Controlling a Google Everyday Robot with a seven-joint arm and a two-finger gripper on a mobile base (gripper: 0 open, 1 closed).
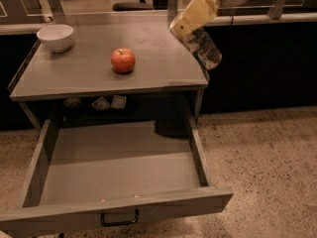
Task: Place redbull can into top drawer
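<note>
Nearest the camera, far below and to the left of the pincer, the top drawer (74,217) is pulled fully out, its flat grey front panel facing the viewer with a small black handle (120,218) at the bottom edge. The drawer's inside is bare grey, nothing in it. Speckled floor (262,148) lies below and to the right of the pincer, to the right of the drawer. Up from the drawer, in the dark gap under the worktop (74,78), a few small pale items (110,102) sit low and left of the pincer; can't tell what they are. On the grey worktop, a red apple (123,60) stands left of the pincer and slightly lower, well apart from it. The pincer (184,29) is in the air at upper right, over the worktop's right back corner, cream fingers (195,15) pointing down-left, clamped on the redbull can (204,48). The can is tilted, its top in the pincer and its free end slanting down and right, past the worktop's right edge, not touching the surface and not over the drawer. A white bowl (56,36) sits far left of the pincer at the worktop's back left corner, about level with it. Behind the pincer a pale rail (262,19) runs across.
</note>
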